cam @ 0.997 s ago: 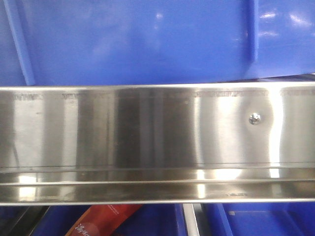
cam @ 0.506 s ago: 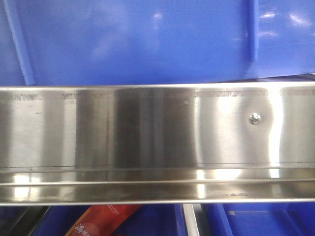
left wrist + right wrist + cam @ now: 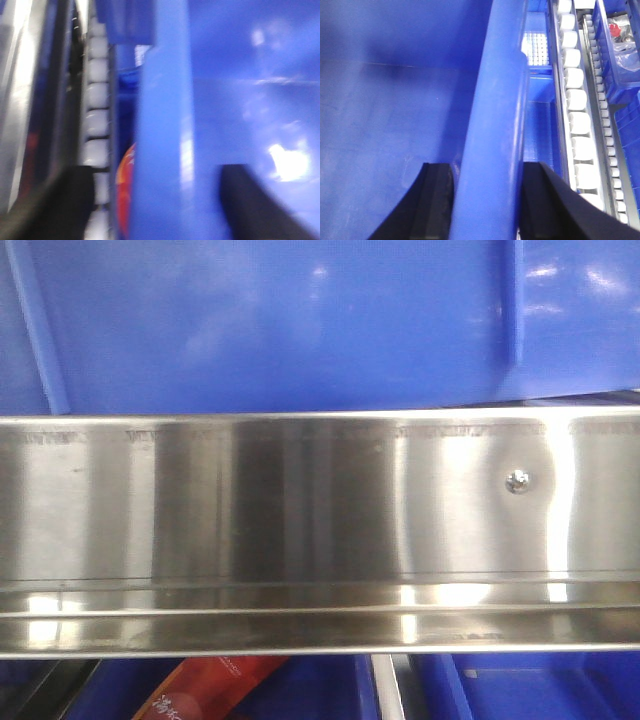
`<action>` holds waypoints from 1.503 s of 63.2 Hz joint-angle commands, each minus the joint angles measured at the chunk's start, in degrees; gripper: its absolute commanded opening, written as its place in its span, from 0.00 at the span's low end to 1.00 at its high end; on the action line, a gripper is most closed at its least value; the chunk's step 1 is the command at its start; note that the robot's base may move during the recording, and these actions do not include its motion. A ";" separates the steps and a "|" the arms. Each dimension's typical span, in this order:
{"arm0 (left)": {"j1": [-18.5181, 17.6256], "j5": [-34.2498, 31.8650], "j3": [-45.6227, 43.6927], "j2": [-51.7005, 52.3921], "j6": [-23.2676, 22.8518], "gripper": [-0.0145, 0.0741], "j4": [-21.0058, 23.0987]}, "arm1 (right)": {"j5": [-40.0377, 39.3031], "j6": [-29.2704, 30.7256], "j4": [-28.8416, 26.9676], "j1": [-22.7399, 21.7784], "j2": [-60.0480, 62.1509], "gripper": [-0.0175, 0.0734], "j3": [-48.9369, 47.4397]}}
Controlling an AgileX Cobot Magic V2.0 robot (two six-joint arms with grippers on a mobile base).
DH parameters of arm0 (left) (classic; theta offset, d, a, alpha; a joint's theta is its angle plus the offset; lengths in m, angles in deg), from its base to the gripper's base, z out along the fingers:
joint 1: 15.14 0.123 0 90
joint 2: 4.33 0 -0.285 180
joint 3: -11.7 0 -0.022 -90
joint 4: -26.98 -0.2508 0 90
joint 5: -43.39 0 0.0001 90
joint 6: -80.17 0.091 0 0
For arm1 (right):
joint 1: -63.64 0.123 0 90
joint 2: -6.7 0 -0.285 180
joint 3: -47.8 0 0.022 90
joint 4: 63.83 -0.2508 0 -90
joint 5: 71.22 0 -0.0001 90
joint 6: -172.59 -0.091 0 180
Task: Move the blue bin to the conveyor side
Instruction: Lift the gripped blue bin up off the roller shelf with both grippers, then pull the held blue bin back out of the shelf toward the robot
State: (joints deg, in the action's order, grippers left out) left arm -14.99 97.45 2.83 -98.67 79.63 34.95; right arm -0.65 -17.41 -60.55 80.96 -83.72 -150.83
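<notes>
The blue bin [image 3: 280, 320] fills the top of the front view; only its glossy wall with slanted ribs shows. In the right wrist view my right gripper [image 3: 487, 170] is shut on the bin's thick rim [image 3: 495, 100], with a black finger touching each side. In the blurred left wrist view my left gripper [image 3: 155, 172] straddles the rim [image 3: 165, 125]. Its fingers [image 3: 65, 200] stand apart from the rim, and rollers show in the gap. The dark woven conveyor belt is not clearly in view.
A shiny steel rail [image 3: 300, 520] with one screw [image 3: 517, 480] runs across in front of the bin. Below it lie a red packet [image 3: 215, 685] and blue trays [image 3: 530, 690]. White roller tracks [image 3: 575, 100] and small blue parts bins [image 3: 620, 45] lie beside the bin.
Almost nothing differs in the front view; the bin's wall and rib stay in nearly the same place above the rail.
</notes>
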 commanded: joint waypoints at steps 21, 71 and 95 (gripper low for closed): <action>0.16 4.33 -1.71 0.12 0.54 0.15 0.91 | -0.61 0.01 0.66 0.02 0.41 0.11 -0.12; 0.16 15.63 -16.88 8.73 -1.61 0.15 0.91 | -0.61 -1.69 0.66 0.02 3.29 0.10 -8.13; 0.16 15.38 -6.74 19.28 -2.91 0.15 0.91 | -0.61 -2.12 0.89 0.02 13.80 0.10 -1.00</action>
State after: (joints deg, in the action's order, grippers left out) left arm -14.75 116.69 -5.21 -82.66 76.10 34.47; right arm 3.49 -19.34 -61.68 81.05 -72.94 -151.13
